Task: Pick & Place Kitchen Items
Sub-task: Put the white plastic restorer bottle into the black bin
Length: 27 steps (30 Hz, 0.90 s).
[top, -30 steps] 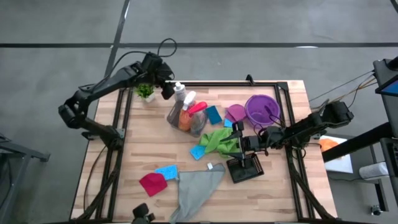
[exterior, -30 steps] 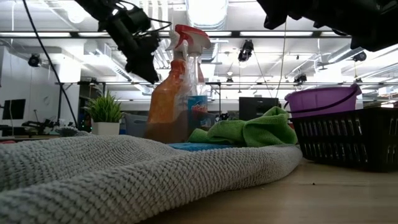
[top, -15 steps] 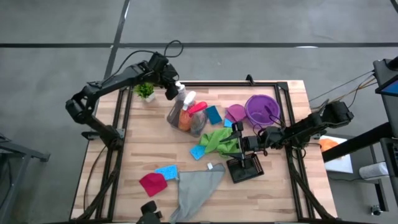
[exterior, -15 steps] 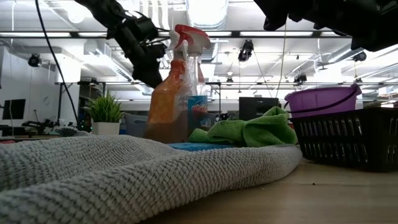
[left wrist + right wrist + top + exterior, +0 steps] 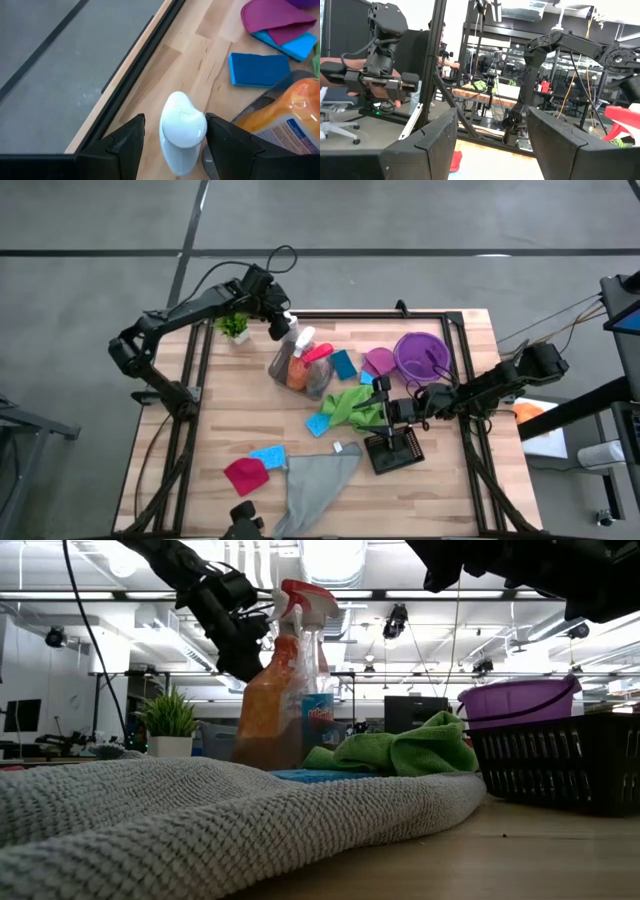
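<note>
A white bottle [image 5: 291,330] stands at the far left of a cluster, beside a pink-trigger spray bottle [image 5: 312,352] and an orange bottle [image 5: 295,370]. My left gripper [image 5: 175,122] is open, its fingers on either side of the white bottle's rounded cap [image 5: 182,125]; I cannot tell whether they touch it. Blue sponges [image 5: 344,364] [image 5: 268,455], a green cloth [image 5: 352,406], a grey cloth [image 5: 315,480], a magenta cloth [image 5: 378,361] and a red cloth [image 5: 246,474] lie on the table. My right gripper [image 5: 385,412] waits open above the green cloth, nothing between its fingers.
A small potted plant [image 5: 234,328] stands just left of my left gripper near the far edge. A purple bowl [image 5: 420,355] sits at the far right. A black basket [image 5: 395,448] is below my right gripper. A black frame rail [image 5: 135,65] runs along the table's far edge.
My left gripper has come down and moved toward the table's right, from beside the plant to the white bottle's top, its fingers keeping the same gap. The bottles and cloths have stayed where they were.
</note>
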Motion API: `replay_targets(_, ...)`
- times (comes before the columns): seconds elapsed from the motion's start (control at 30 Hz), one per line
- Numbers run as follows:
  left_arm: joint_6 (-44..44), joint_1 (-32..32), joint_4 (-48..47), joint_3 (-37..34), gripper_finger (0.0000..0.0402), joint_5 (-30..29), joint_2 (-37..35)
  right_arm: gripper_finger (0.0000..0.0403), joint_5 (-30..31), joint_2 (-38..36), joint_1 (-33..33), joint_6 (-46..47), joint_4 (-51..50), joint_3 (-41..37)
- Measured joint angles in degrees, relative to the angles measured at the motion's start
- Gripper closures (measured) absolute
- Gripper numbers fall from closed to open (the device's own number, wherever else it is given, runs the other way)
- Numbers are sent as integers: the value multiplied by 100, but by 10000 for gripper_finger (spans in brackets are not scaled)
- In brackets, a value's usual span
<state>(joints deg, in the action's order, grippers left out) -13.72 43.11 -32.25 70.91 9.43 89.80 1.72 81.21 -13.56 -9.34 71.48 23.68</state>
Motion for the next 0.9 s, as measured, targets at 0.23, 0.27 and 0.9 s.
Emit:
replay_targets(0.23, 22, -9, 48, -6, 196, 2, 140, 174, 2, 0, 0, 0, -5, 0)
replay_targets(0.27, 22, -9, 57, -6, 196, 1, 167, 174, 2, 0, 0, -1, -10, 0)
replay_targets(0.9, -31, -48, 107, -6, 293, -79, 110, 174, 22, 0, 1, 15, -89, 0)
